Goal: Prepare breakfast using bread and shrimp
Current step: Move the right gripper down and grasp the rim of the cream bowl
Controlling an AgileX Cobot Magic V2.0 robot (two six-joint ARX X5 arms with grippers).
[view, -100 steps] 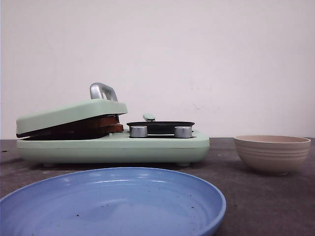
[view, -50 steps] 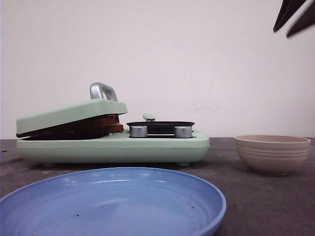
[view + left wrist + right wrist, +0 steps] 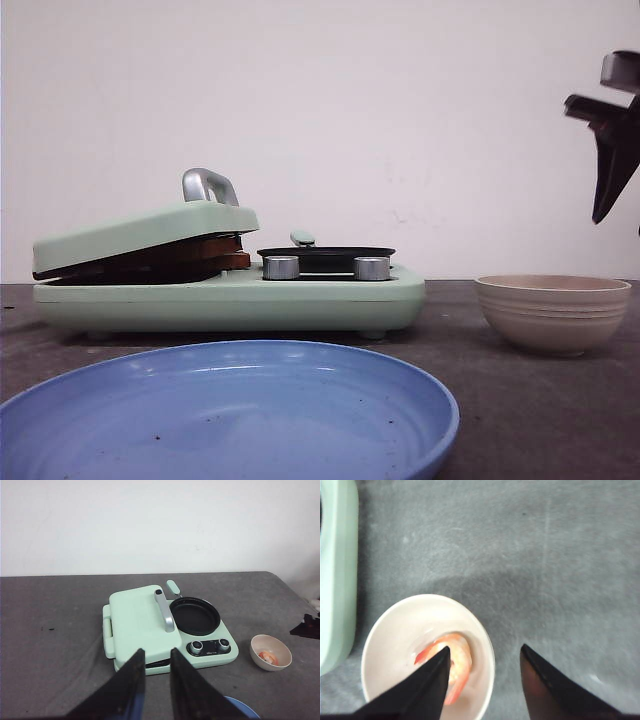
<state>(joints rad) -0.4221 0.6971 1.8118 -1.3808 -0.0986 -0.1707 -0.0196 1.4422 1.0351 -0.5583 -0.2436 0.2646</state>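
The bread (image 3: pixel 212 253) lies inside the mint-green breakfast machine (image 3: pixel 230 300); only its brown crust shows under the nearly shut lid (image 3: pixel 150 232). The shrimp (image 3: pixel 461 656), curved and orange-red, lies in the beige bowl (image 3: pixel 385 630), which stands to the right of the machine (image 3: pixel 553 312). It also shows in the left wrist view (image 3: pixel 268 657). My right gripper (image 3: pixel 485 647) is open and empty, high above the bowl (image 3: pixel 612 150), one finger over the shrimp. My left gripper (image 3: pixel 157 652) hovers above the table in front of the machine, empty, its jaws a narrow gap apart.
A black round pan (image 3: pixel 325 253) sits on the machine's right half behind two silver knobs (image 3: pixel 282 267). A silver handle (image 3: pixel 208 185) stands on the lid. A large blue plate (image 3: pixel 230 420) is nearest the camera. A white wall closes the back.
My right gripper has come into the front view at the upper right and moved down towards the bowl. The machine, bowl and plate have not moved.
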